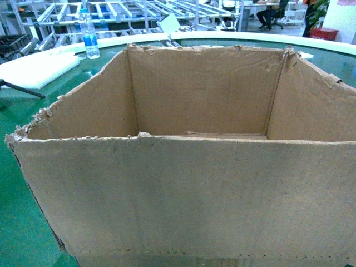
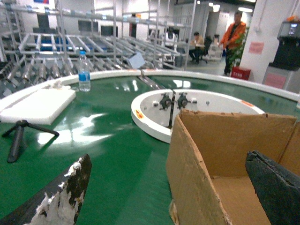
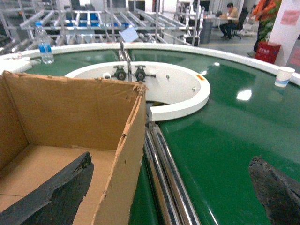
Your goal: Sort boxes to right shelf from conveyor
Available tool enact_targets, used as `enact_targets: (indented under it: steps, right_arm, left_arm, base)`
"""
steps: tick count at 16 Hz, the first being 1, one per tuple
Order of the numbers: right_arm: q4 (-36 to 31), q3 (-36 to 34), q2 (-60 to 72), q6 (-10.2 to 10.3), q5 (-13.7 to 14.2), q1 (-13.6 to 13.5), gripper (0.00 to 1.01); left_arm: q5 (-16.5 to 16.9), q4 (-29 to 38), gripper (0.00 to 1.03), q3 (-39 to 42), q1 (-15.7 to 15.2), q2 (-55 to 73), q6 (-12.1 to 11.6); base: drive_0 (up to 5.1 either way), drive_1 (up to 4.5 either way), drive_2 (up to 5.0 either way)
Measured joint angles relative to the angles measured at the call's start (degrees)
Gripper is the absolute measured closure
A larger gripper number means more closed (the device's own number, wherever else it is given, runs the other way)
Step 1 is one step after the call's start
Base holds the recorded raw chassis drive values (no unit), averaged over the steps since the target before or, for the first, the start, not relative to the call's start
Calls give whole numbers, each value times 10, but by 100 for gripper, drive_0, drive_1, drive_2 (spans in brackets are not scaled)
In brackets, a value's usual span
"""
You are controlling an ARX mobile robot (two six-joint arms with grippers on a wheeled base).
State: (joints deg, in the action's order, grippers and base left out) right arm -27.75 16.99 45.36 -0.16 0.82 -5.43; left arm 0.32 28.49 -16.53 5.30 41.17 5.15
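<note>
A large brown cardboard box (image 1: 183, 189) with ragged top edges stands open on the green conveyor (image 1: 22, 228) and fills the head view; it is empty inside. My left gripper (image 2: 168, 159) is open and is lined up with the box's left wall (image 2: 192, 173), still short of the box. My right gripper (image 3: 172, 158) is open too and is lined up with the right wall (image 3: 124, 164) the same way. Neither gripper shows in the head view. A steel roller-track shelf (image 1: 139, 11) stands beyond the conveyor's far rim.
A water bottle (image 1: 89, 36), a white foam slab (image 1: 33, 69) and a black tripod (image 2: 18, 136) lie on the belt to the left. The white inner rim (image 3: 187, 103) curves behind the box. Steel rollers (image 3: 164, 178) run beside its right wall. A paper cup (image 3: 282, 76) sits far right.
</note>
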Motion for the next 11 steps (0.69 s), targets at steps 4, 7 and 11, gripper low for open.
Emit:
enact_targets:
  steps: [4,7,11]
  right_arm:
    - [-9,35,62,0,4,-8,3]
    - [-14,68,110,-4,5,-18,3]
    - [-3,116,170,-8,-2,-23,3]
  left_arm:
    - [-2,-4,5,-40,31,59,-2]
    - [-1,-1,5,-74,53,111,-12]
    - [-2,-2,5,-117,68,176,-24]
  base:
    - [0,0,0]
    - [0,0,0]
    - [0,0,0]
